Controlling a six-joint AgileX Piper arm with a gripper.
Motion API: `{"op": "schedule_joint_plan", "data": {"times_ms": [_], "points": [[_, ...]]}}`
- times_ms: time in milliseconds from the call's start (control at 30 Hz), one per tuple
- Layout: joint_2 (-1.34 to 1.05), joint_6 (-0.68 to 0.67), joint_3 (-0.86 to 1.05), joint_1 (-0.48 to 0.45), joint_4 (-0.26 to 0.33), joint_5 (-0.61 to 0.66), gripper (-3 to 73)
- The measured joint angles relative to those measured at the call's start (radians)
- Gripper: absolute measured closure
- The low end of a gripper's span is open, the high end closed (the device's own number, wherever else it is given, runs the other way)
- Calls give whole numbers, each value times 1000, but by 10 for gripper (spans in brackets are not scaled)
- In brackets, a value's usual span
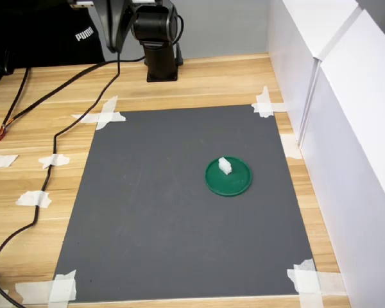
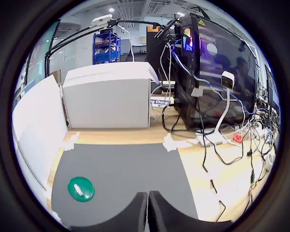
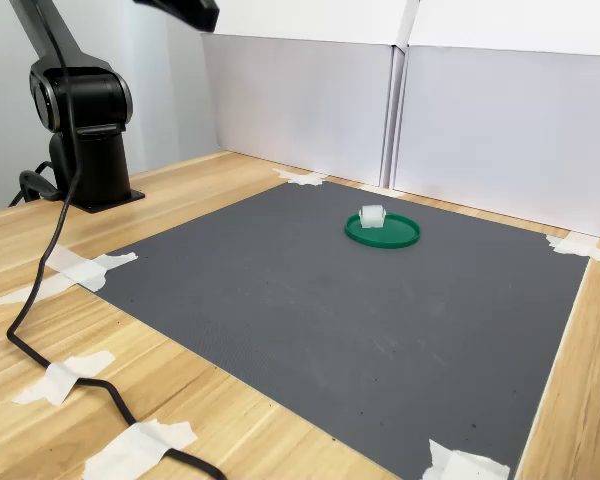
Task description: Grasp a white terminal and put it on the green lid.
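White terminal (image 1: 224, 165) on green lid (image 1: 234, 183), well apart from closed fingers (image 2: 148, 205).

Arm (image 3: 75, 95) raised high; gripper (image 2: 147, 212) empty, jaws closed together.

One white terminal (image 1: 224, 165) sits on one green lid (image 1: 234, 183), right of centre in the first exterior view. One dark grey mat (image 1: 154, 212) fills the middle of that frame, with one cross of white tape at each of its four corners: upper left (image 1: 104, 115), upper right (image 1: 264, 104), lower left (image 1: 54, 290), lower right (image 1: 310, 280). Three loose tape scraps (image 1: 33, 199) lie on the wood at the left edge. One robot arm base (image 1: 159, 38) stands at the top. One black cable (image 1: 64, 131) runs down the left side.
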Motion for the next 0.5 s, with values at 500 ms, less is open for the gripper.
{"op": "schedule_joint_plan", "data": {"times_ms": [500], "points": [[-312, 0, 224, 90, 71, 3, 711]]}}
